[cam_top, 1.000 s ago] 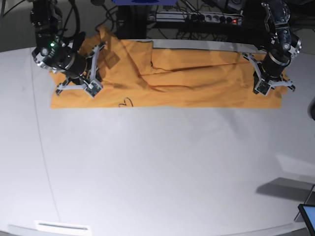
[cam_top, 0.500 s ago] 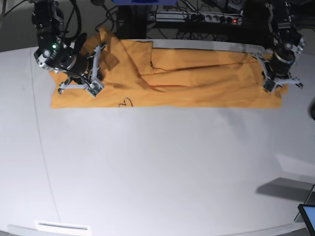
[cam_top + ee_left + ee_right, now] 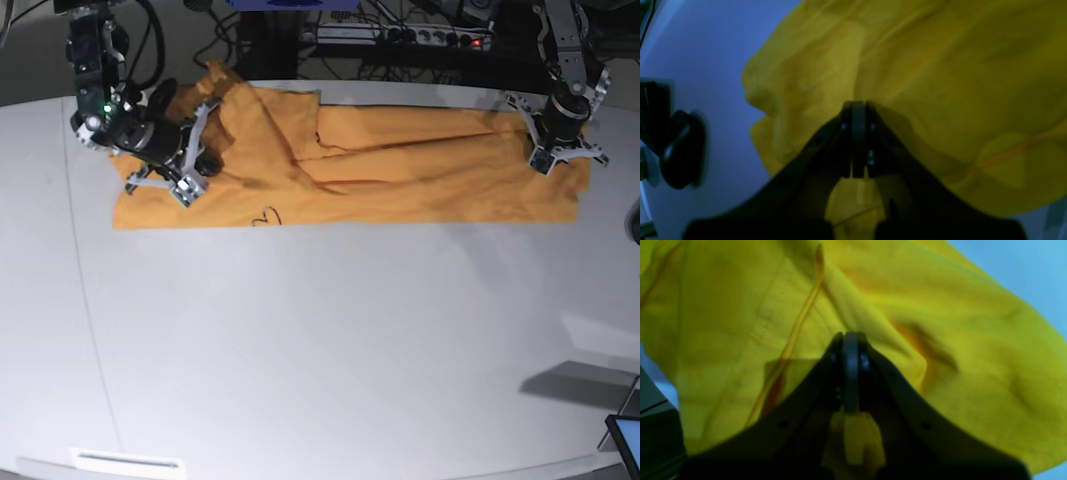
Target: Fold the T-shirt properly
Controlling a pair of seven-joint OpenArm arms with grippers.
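Observation:
The orange-yellow T-shirt (image 3: 400, 170) lies stretched in a long band along the far side of the white table (image 3: 320, 350), with a small dark heart mark (image 3: 265, 215) near its front edge. My right gripper (image 3: 186, 190) sits on the shirt's left end, and in its wrist view the right gripper (image 3: 849, 336) has its jaws pressed together on the cloth (image 3: 940, 323). My left gripper (image 3: 548, 162) sits on the shirt's right end. Its wrist view shows the left gripper (image 3: 855, 105) shut on a fold of the cloth (image 3: 940, 66).
Cables and a power strip (image 3: 430, 38) run behind the table's far edge. A screen corner (image 3: 628, 440) shows at the front right and a white strip (image 3: 125, 460) at the front left. A dark object (image 3: 676, 150) sits beside the shirt in the left wrist view.
Both grippers have moved down a little, staying shut. The shirt has shifted with them, slightly to the right, and keeps much the same folds and length.

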